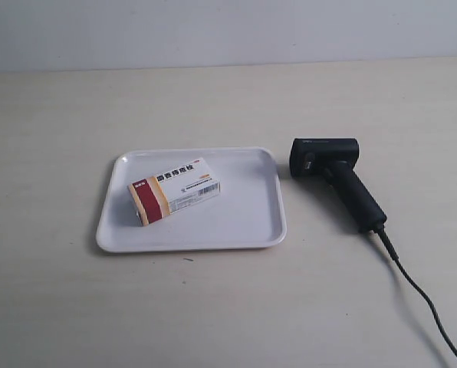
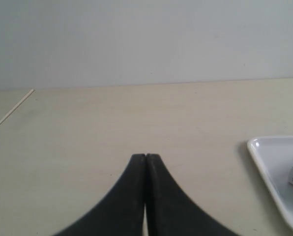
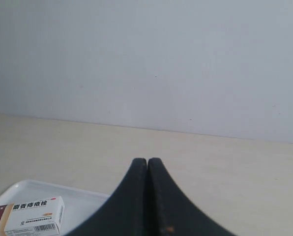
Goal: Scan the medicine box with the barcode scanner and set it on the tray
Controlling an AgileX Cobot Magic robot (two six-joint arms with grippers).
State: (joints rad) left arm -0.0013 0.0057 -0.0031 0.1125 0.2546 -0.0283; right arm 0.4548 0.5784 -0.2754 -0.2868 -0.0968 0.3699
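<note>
The small cardboard medicine box lies flat inside the smooth white plastic tray, which has round corners. The black scanner lies on the pale table just beside the tray. The left gripper and right gripper both have fingers pressed together, holding nothing, away from the box.

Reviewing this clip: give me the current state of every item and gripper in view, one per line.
medicine box: lying flat inside the tray, lettered face up, not gripped.
tray: flat on the table, holding only the box.
barcode scanner: lying on its side on the table beside the tray, not gripped, cable attached.
left gripper: fingers pressed together, holding nothing.
right gripper: fingers pressed together, holding nothing.
</note>
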